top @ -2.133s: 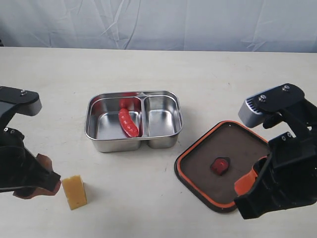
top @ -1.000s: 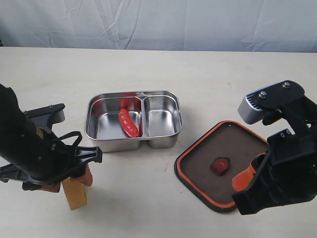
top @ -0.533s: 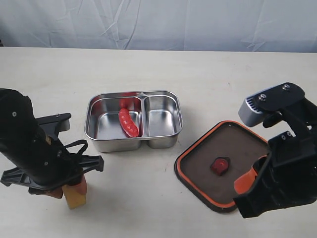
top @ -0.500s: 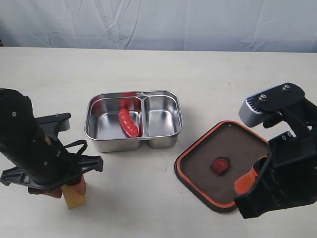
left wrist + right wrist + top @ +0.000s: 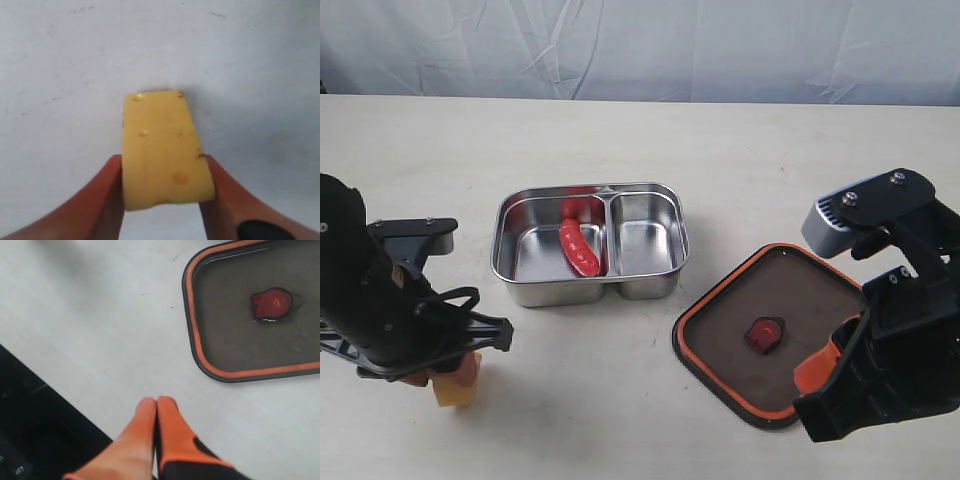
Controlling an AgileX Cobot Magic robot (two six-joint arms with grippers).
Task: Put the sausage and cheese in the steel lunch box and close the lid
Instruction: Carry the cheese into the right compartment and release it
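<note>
cheese point(image 5: 161, 140) near desk point(image 5: 750, 150) front-left corner, bare surface between it and steel lunch box point(image 5: 620, 289); left gripper point(image 5: 162, 162) fingers clamp its two sides; right gripper point(image 5: 156, 402) pinched together, empty

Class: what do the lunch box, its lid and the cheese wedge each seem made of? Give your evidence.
The lunch box looks like polished steel: mirror-like reflections. The lid seems plastic, dark and dull, with an orange, possibly rubbery rim. The cheese is likely moulded plastic or foam: smooth yellow, shallow dimples.
</note>
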